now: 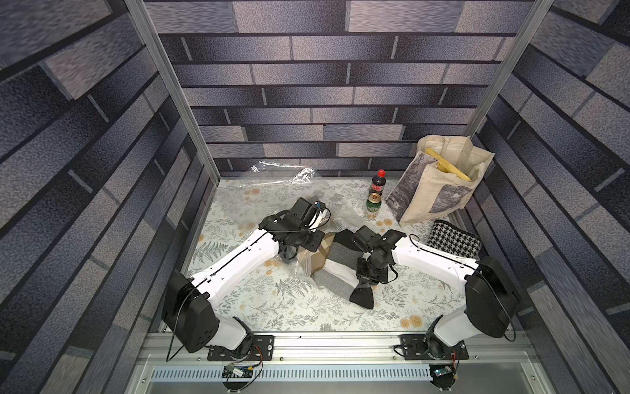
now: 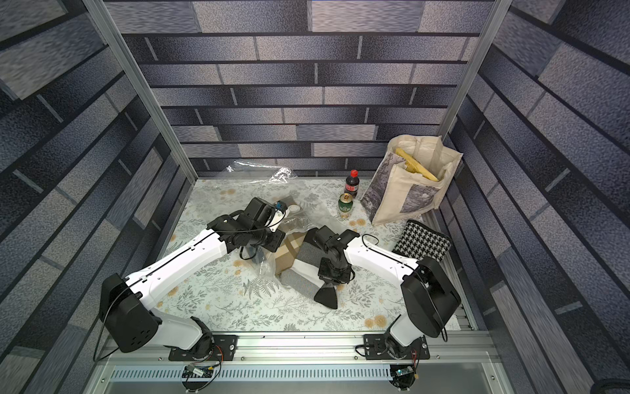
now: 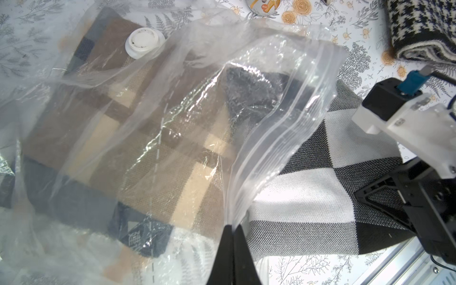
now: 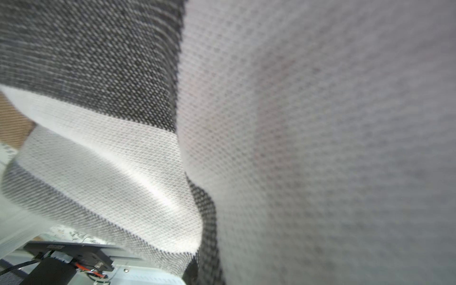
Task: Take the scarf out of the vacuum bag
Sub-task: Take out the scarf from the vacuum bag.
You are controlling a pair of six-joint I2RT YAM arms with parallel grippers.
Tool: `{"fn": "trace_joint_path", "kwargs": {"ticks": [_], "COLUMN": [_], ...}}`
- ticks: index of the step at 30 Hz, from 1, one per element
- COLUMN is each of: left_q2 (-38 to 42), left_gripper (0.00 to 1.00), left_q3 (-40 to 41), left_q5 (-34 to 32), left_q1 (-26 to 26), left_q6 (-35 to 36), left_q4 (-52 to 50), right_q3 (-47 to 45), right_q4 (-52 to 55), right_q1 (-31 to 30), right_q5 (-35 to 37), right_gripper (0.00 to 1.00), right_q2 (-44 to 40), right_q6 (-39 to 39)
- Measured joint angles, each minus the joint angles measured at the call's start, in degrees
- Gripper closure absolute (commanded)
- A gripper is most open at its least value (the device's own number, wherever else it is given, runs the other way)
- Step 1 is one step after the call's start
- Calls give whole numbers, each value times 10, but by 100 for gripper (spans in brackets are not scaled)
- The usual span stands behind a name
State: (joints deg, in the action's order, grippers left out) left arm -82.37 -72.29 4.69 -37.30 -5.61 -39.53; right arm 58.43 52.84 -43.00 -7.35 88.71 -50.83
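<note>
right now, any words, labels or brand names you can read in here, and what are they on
Nothing reads clearly.
Dark bottle, red label: lettering too small to read.
Green can: pale lettering on its side, too blurred to read.
Vacuum bag: a pale character-like mark near one corner, unreadable; whether it is on the plastic or the cloth, I cannot tell.
Tote bag: grey photo prints, no words visible.
</note>
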Motion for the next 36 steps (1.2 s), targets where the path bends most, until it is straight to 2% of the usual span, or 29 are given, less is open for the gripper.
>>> {"fn": "trace_joint_path", "kwargs": {"ticks": [5,12,25,36], "left_q2": [0,0,0,11], "left_gripper": [100,100,100,100], "left_q3": [0,-1,-2,-1], "left_q5": [-1,-3,-23,-49], "left_q1": [0,0,13,37], "left_q6": [0,0,-9,-24], "left_q4": [0,0,-8,-6], "right_q3": [-55,-109,-154,-168], "right_q4": [1,14,26,55], "right_q1": [35,103,212,321], "right_q5": [8,16,15,33], "right_gripper": [100,100,100,100], "right_q2": [-9,-64,-73,-127], "right_q6": [13,28,45,85]}}
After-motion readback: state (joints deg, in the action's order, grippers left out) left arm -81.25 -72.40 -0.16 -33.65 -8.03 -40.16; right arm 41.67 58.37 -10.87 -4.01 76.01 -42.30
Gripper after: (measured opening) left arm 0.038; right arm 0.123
